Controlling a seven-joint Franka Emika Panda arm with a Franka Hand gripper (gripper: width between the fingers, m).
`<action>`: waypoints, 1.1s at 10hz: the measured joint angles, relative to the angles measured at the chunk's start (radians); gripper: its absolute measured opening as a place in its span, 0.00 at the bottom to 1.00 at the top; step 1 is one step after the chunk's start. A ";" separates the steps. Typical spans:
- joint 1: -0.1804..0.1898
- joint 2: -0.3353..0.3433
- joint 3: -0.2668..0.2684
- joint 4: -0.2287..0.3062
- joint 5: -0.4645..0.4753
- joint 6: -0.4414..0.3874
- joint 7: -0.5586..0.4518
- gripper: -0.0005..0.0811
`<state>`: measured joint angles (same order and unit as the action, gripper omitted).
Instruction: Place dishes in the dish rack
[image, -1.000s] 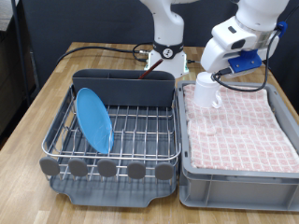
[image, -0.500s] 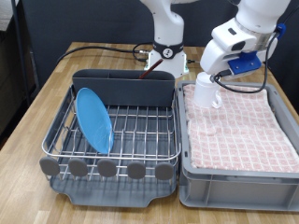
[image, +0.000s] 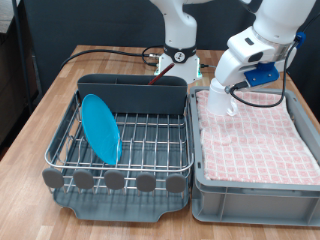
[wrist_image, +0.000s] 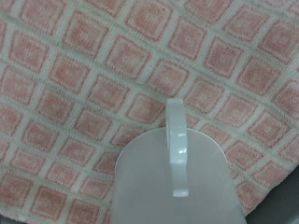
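A light-blue plate (image: 100, 128) stands on edge in the silver wire dish rack (image: 150, 150), on the exterior view's left side of the rack. A white mug (image: 221, 102) sits on the checked cloth in the grey crate. My gripper (image: 222, 86) hangs right over the mug, its fingers hidden behind the hand. The wrist view shows the mug (wrist_image: 173, 187) from above, its handle (wrist_image: 176, 149) upward, and no fingers. A slim reddish-brown piece (image: 158, 72) shows at the back edge of the dark grey cutlery bin (image: 135, 93); it may be the wooden spoon.
The grey crate (image: 250, 195) with pink checked cloth (image: 255, 140) stands at the exterior view's right of the rack. The robot base (image: 180, 55) and black cables lie behind the rack on the wooden table (image: 40, 120).
My hand has dropped slightly towards the mug. The mug and the plate have not moved.
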<state>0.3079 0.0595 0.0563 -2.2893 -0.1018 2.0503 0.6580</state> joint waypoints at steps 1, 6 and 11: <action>0.000 0.010 0.000 0.000 -0.004 0.006 0.000 0.99; 0.000 0.044 -0.001 -0.035 -0.045 0.090 -0.016 0.99; -0.001 0.049 -0.010 -0.086 -0.051 0.156 -0.045 0.99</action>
<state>0.3067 0.1083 0.0467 -2.3753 -0.1525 2.2060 0.6133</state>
